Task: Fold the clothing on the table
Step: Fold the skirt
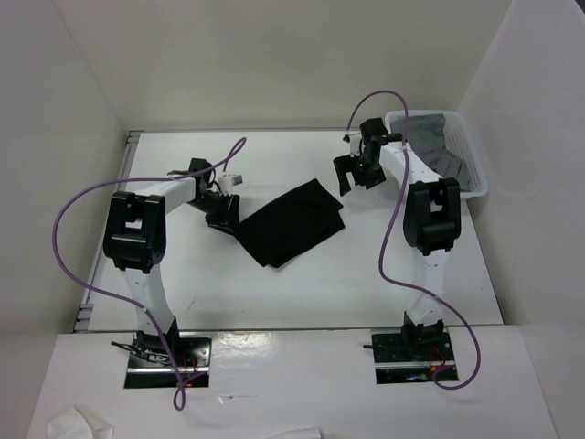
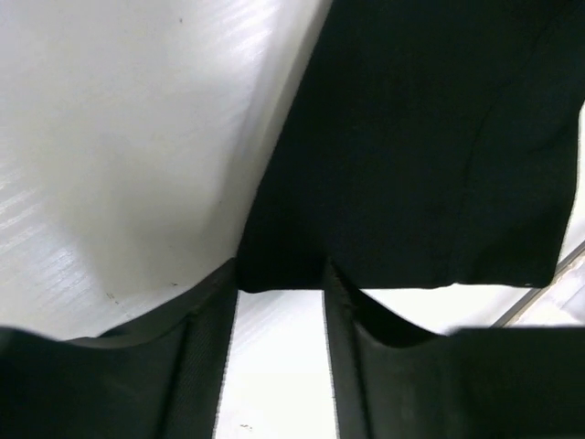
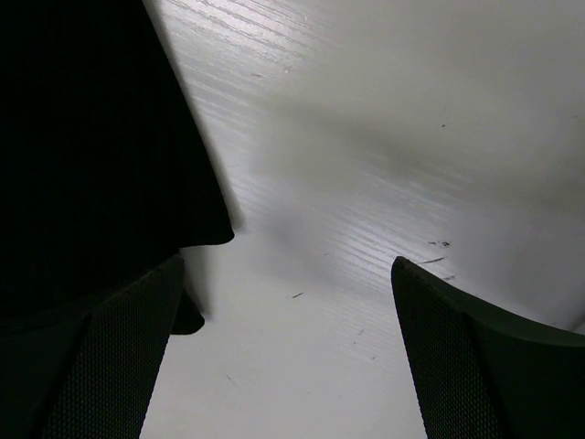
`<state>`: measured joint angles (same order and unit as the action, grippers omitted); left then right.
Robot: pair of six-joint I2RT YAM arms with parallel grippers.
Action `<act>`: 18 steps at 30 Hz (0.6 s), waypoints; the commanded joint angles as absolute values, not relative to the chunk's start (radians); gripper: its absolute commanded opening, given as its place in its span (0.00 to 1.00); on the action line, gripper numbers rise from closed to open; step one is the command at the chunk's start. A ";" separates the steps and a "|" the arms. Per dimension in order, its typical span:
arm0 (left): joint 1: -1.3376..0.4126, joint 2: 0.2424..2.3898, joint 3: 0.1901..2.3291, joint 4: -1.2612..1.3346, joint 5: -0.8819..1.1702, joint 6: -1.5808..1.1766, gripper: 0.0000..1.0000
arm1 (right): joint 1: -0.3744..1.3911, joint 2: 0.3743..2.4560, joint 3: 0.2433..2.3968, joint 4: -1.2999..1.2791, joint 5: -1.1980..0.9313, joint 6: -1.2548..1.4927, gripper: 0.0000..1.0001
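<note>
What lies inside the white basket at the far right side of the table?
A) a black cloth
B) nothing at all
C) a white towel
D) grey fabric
D: in the top view the white basket holds grey fabric, while the black cloth lies out on the table.

Top view lit brightly, evenly from overhead; only faint soft shadows cast on worktop. Patchy glare seen on glossy near ledge. Black cloth rendered as flat dark mass, folds barely resolved. Left wrist view: worktop blown out at upper left, shaded toward centre. Right wrist view dimmer, broad grey shadow laid across worktop. Jaws shown underexposed, mesh texture faintly resolved.
</note>
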<state>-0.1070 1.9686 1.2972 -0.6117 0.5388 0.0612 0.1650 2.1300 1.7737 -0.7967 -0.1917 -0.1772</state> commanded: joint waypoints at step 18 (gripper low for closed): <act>-0.101 2.020 1.239 -0.663 0.486 0.112 0.00 | 0.164 2.301 2.006 -0.874 -0.446 -0.205 0.98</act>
<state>-0.1062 1.9785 1.2751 -0.6365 0.5453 0.0551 0.1650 2.2444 1.9327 -0.8242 -0.3374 -0.1814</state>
